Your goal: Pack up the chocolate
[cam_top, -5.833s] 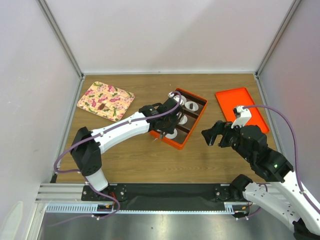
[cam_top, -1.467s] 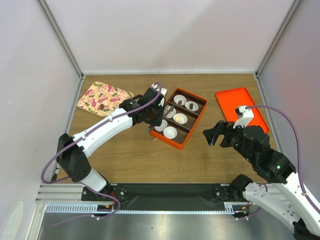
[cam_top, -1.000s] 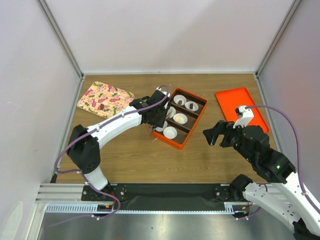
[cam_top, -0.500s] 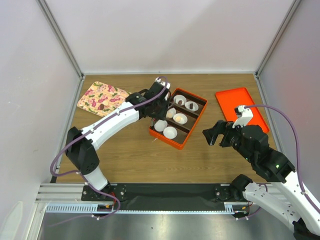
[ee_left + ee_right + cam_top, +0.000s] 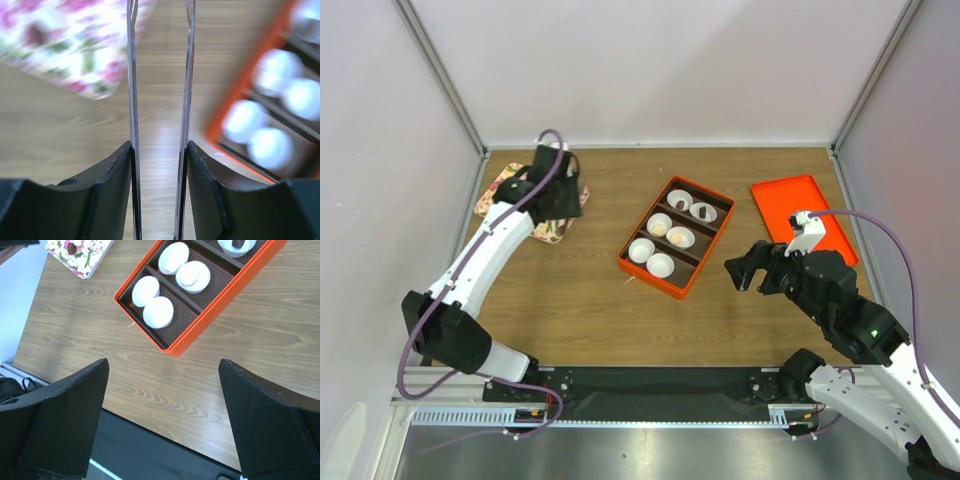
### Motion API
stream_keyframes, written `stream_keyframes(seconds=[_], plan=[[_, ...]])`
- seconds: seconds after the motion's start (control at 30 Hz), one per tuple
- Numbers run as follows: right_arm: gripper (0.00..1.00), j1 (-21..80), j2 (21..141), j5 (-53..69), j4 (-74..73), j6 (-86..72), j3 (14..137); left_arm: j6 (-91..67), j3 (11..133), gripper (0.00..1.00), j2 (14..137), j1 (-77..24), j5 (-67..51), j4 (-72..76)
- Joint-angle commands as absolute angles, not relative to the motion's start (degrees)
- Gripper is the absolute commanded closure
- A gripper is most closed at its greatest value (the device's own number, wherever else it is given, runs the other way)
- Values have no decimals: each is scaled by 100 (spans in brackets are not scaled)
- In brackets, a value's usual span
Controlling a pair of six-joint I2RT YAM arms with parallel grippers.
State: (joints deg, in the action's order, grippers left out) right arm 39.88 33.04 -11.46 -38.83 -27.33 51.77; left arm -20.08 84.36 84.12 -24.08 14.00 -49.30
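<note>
While the wood-grain table (image 5: pixel 580 310) spreads beneath everything, the orange divided box (image 5: pixel 225 297), rectangular with a dark textured floor, sits mid-table. Left of the box lies a flat floral tray (image 5: pixel 510 205). The left gripper (image 5: pixel 159 15) hangs at the tray's box-side edge, thin blades slightly parted and empty. Right of the box, the right gripper (image 5: pixel 162 365) gapes wide, empty. Fluted white paper cups (image 5: pixel 158 312) fill the box. Chocolate (image 5: pixel 679 238), small dark and pale-golden lumps, sits in some; one dark piece (image 5: pixel 34 36) lies on the tray, beside the left blades.
</note>
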Motion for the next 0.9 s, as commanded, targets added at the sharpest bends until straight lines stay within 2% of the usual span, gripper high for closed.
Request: stream_keyframes(seconds=[0.0, 0.27, 0.87], plan=[[2, 3973, 3287, -1055, -3613, -2760, 5098, -2030, 7903, 50, 8034, -1682, 1573, -4817], [3, 3964, 3419, -1011, -3445, -2698, 5027, -1907, 7155, 48, 8103, -362, 1441, -4254], [3, 3955, 3542, -1116, -3340, -2593, 4913, -1706, 6733, 53, 8736, 149, 1362, -3665]])
